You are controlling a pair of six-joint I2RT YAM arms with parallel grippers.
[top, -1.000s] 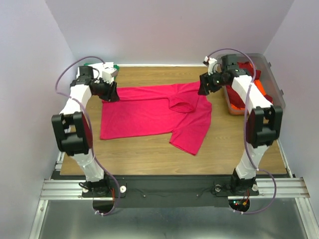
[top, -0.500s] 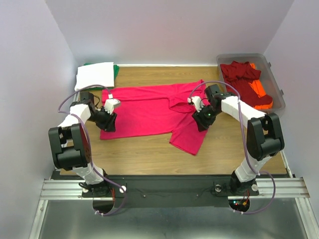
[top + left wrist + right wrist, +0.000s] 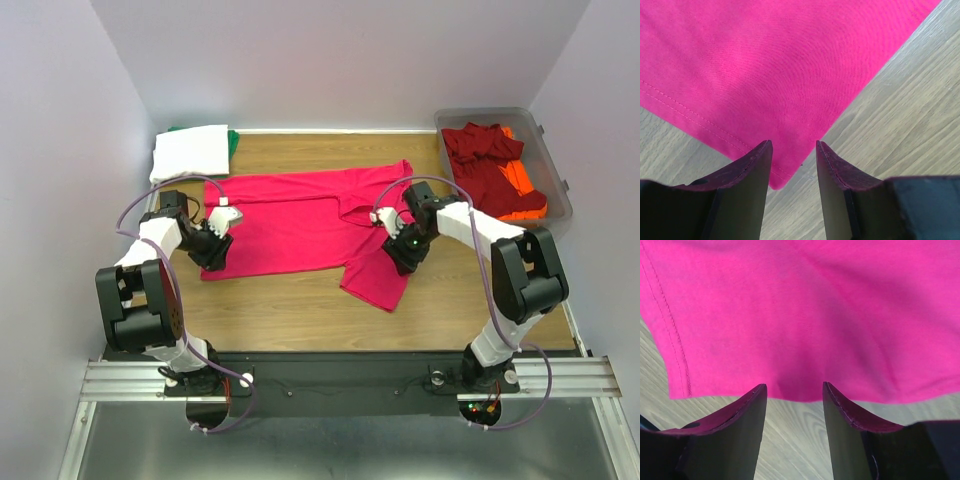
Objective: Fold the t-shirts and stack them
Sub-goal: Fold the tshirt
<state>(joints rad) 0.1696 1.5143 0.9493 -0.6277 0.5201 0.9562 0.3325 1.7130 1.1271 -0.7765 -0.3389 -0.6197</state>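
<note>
Top external view shows both arms swung in from the far side of the pink shirt [image 3: 290, 220] toward its near side on the surface [image 3: 300, 305]. Left claw [image 3: 213, 243] straddles the hem corner and right claw [image 3: 400, 252] faces the right-hand flap. Both are half open and empty, likely ready to pinch for a fold.

desk [image 3: 300, 305]: wood-grained | pink-red t-shirt [image 3: 290, 215]: spread flat | white t-shirt [image 3: 190, 150]: laid over green t-shirt [image 3: 233, 141], off pink-red t-shirt's far-left corner | bin [image 3: 556, 170]: set off its far-right corner
</note>
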